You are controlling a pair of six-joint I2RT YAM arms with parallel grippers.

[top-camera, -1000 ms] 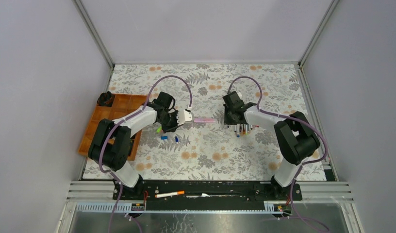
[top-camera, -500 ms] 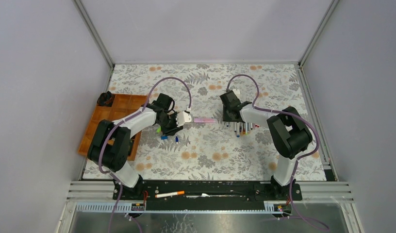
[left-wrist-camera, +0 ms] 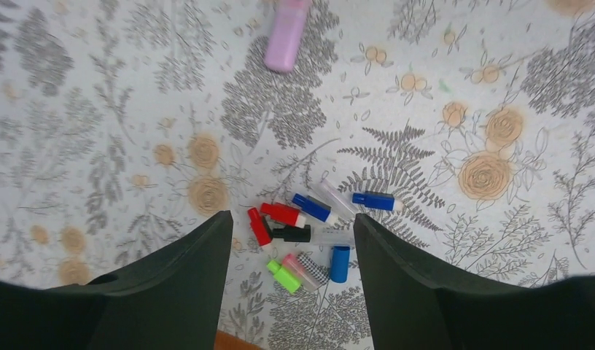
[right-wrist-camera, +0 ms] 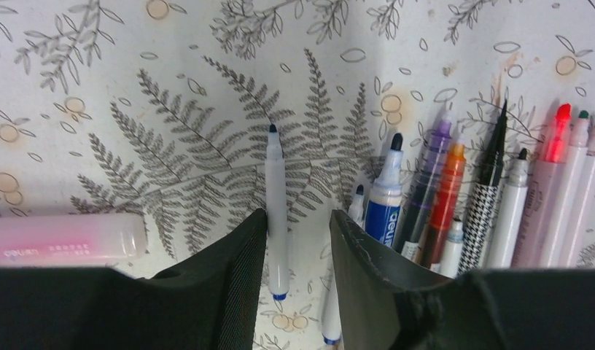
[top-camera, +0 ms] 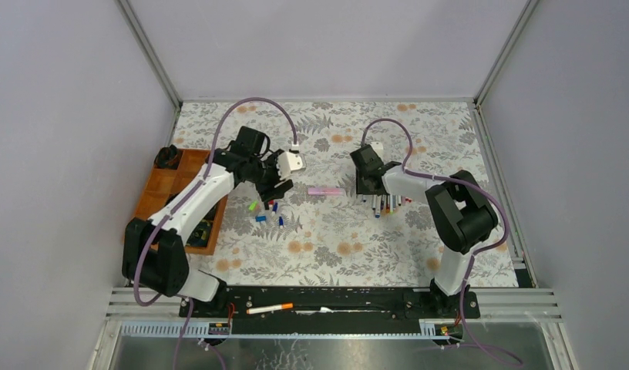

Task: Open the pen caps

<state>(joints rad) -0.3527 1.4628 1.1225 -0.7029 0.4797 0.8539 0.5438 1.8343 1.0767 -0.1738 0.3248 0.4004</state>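
Several loose pen caps (left-wrist-camera: 309, 233) in red, blue, black, green and clear lie in a heap on the floral cloth, small in the top view too (top-camera: 267, 212). My left gripper (left-wrist-camera: 291, 216) hangs open above this heap, with nothing between its fingers (top-camera: 277, 187). A pink highlighter (top-camera: 325, 190) lies on the cloth between the two arms (left-wrist-camera: 286, 33). My right gripper (right-wrist-camera: 298, 215) is open, low over the cloth (top-camera: 367, 185). A white pen with a blue end (right-wrist-camera: 275, 197) lies between its jaws, against the left finger. A row of uncapped pens (right-wrist-camera: 462, 197) lies to its right.
An orange compartment tray (top-camera: 173, 189) sits at the table's left edge with a black object in its far corner. One orange-tipped pen (top-camera: 269, 308) rests on the base rail near the arms. Grey walls close in three sides.
My left gripper has opened and risen above the caps. My right gripper has opened a little. The highlighter has stayed in place.
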